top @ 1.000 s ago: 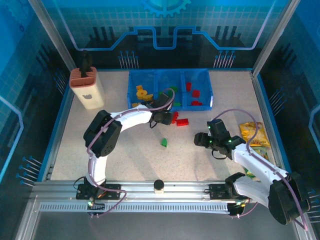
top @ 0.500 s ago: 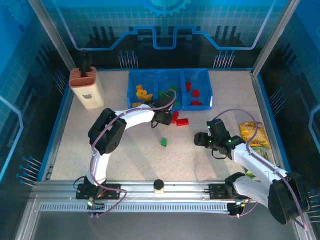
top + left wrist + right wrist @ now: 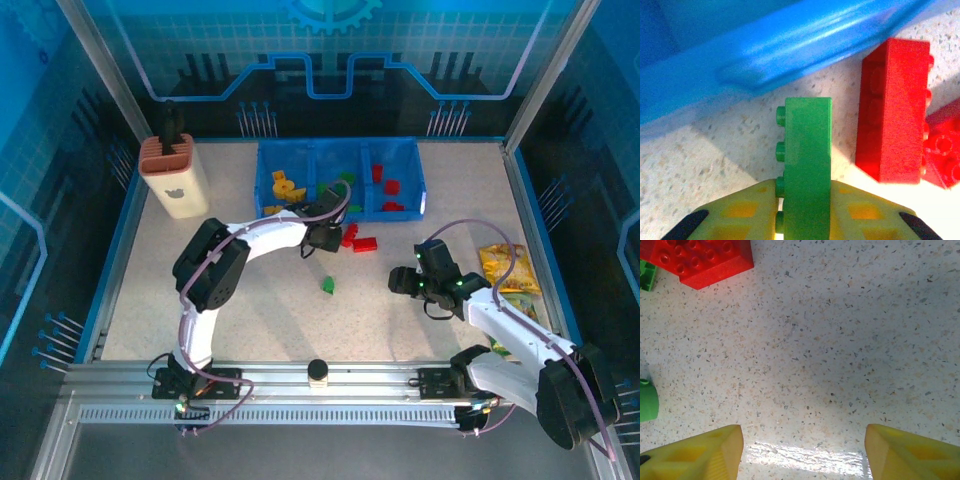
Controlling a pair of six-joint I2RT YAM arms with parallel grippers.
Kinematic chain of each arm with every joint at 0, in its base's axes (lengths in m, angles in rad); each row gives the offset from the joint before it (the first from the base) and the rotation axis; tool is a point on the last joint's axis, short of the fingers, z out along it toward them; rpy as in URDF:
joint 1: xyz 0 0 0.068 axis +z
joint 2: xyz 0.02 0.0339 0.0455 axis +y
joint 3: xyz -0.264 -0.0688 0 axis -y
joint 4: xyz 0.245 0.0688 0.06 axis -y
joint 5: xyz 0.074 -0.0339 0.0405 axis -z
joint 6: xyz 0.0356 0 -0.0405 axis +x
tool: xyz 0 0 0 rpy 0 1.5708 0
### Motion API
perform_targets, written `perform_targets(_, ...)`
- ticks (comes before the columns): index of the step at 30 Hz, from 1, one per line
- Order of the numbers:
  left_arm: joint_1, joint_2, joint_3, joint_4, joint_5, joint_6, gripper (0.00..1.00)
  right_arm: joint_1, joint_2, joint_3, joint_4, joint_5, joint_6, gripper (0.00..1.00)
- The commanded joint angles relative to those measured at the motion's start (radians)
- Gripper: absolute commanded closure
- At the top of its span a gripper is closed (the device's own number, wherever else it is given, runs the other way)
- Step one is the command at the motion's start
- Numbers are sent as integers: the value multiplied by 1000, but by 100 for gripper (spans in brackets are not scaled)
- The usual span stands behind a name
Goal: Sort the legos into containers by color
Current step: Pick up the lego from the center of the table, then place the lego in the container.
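Observation:
In the left wrist view, my left gripper is shut on a green lego standing on edge on the table, just in front of the blue containers' wall. A red lego lies right of it, another red one beyond. From above, the left gripper sits below the bin's middle compartment, with two red legos beside it. A loose green lego lies mid-table. My right gripper hovers open over bare table, nothing between its fingers.
The bin holds yellow legos on the left, green in the middle, red on the right. A cream holder stands back left. Yellow snack bags lie by the right arm. A black knob sits on the front rail.
My left gripper's jaws have closed on the green lego by the bin's front wall, and its elbow shifted slightly. The right arm has not moved.

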Motion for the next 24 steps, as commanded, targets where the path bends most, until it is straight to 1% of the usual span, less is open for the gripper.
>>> perform_targets(1,-6,-127,-35,-15,1,-25,74,-8,1,-12,19,-1,10,34)
perform_targets(6,-6,-239,-34,-21,3,-20,74,-8,26,-7,41,-21,14,34)
perform_targets(10,-5,-260,15,-21,-6,3,74,-6,32,0,49,-32,18,34)
perform_targets(13,5,-213,96,-49,-10,16,74,-6,19,2,36,-32,16,35)
perform_targets(20,36,-32,339,-141,-22,32,74,-7,-53,1,-28,3,6,35)
perform_targets(24,54,46,441,-162,-27,39,74,-10,-78,-6,-41,9,6,35)
